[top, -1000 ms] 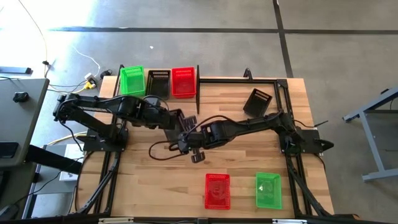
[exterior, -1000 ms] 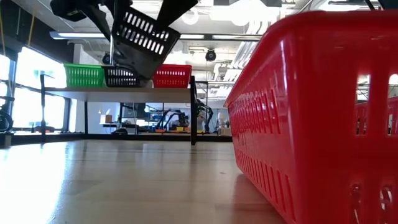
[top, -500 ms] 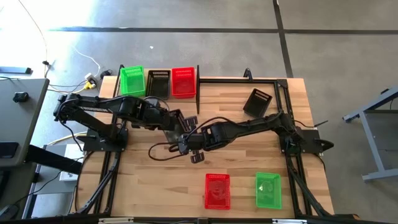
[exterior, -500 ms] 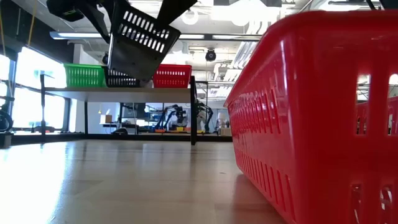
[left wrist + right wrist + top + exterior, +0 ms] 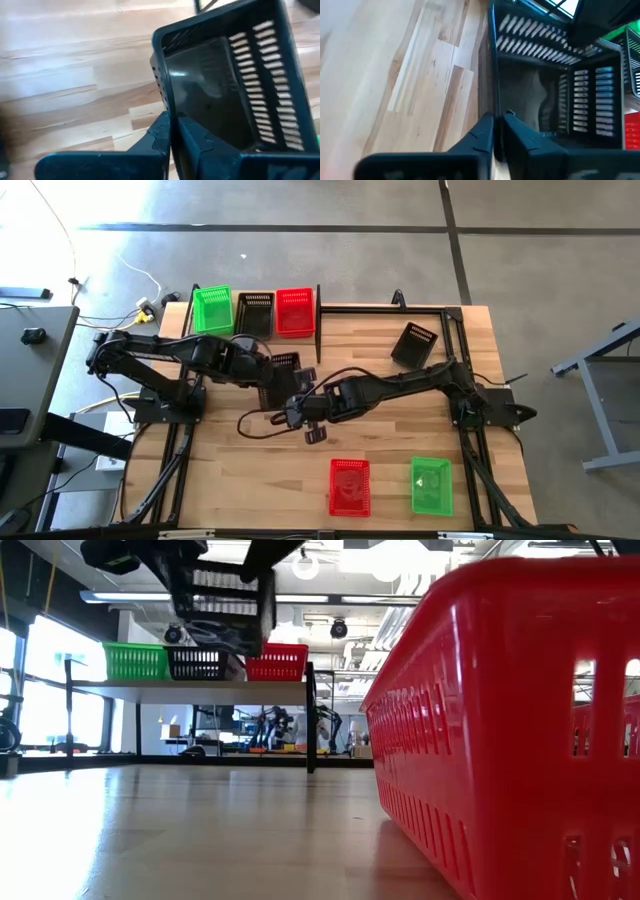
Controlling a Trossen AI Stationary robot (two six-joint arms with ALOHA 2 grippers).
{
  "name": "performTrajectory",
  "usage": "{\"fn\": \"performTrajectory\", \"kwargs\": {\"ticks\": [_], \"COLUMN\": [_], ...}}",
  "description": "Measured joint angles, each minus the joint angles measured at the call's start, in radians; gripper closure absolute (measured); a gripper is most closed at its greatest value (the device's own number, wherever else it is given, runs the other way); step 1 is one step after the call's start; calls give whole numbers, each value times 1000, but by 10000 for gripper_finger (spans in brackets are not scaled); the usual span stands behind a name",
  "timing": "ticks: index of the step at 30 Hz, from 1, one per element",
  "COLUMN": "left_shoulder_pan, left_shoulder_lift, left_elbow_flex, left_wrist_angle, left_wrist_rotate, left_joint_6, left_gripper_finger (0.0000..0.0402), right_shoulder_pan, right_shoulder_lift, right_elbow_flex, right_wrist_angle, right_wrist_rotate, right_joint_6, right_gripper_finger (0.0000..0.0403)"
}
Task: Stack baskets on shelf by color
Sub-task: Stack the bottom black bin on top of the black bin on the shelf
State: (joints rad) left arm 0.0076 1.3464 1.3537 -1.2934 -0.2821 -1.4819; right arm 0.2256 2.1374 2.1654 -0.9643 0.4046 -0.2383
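Observation:
A black mesh basket [image 5: 285, 364] hangs in the air over the table's middle, held by both grippers; in the low view the black basket [image 5: 225, 610] shows high up, in front of the shelf. My left gripper [image 5: 172, 121] is shut on it from the table's left. My right gripper [image 5: 498, 120] is shut on it from the near right. The shelf [image 5: 256, 332] at the far left carries a green [image 5: 212, 310], a black [image 5: 254, 312] and a red basket [image 5: 294, 311], side by side. My left gripper pinches the basket's wall just below its rim corner [image 5: 162, 102], one finger inside and one outside. The basket is lifted clear of the table. My right gripper pinches a side wall at its rim [image 5: 492, 102], one finger inside the basket and one outside.
Another black basket [image 5: 415, 341] lies at an angle on the table's far right. A red basket [image 5: 349, 485] and a green basket [image 5: 431, 486] rest on their bottoms near the near edge. The red basket [image 5: 510, 730] fills the low view's right. Bare wood lies between them.
The held black basket has tipped from a steep tilt to nearly level while staying lifted. The left gripper has shut on it, and the right gripper has kept its hold.

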Motion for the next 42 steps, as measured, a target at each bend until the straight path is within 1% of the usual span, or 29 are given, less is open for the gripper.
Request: {"fn": "performTrajectory", "kwargs": {"ticks": [2,5,10,13,15,17,20,24,26,34,36,42], "left_shoulder_pan": [-5,-9,-8,7,14,24,41,93,137,339,398,566], "left_shoulder_lift": [0,0,-7,-22,-25,-31,-51,-82,-103,-191,-201,-203], "left_elbow_flex": [0,0,0,-1,16,37,77,125,138,146,146,146], "left_wrist_angle": [-4,-4,-5,-16,-20,-57,-55,-81,-109,-97,-91,-20], "left_wrist_rotate": [-8,-22,-25,-24,-24,-36,-64,-90,-100,-104,-93,6], "left_joint_6": [1,13,58,107,132,162,216,310,365,547,596,755], "left_gripper_finger": [396,397,397,398,398,398,398,398,398,398,398,398], "right_shoulder_pan": [-1,-2,-2,0,0,0,0,0,2,4,4,4], "right_shoulder_lift": [-2,-9,-52,-86,-107,-122,-140,-144,-144,-143,-143,-143], "right_elbow_flex": [0,0,0,0,1,1,1,1,1,0,0,0], "right_wrist_angle": [2,2,-8,-25,-38,-48,-59,-75,-83,-92,-90,-85], "right_wrist_rotate": [-1,14,16,7,8,11,11,11,11,9,9,14], "right_joint_6": [-2,2,89,161,211,245,273,299,319,416,422,420], "right_gripper_finger": [359,317,250,223,212,207,206,206,206,206,206,206]}}
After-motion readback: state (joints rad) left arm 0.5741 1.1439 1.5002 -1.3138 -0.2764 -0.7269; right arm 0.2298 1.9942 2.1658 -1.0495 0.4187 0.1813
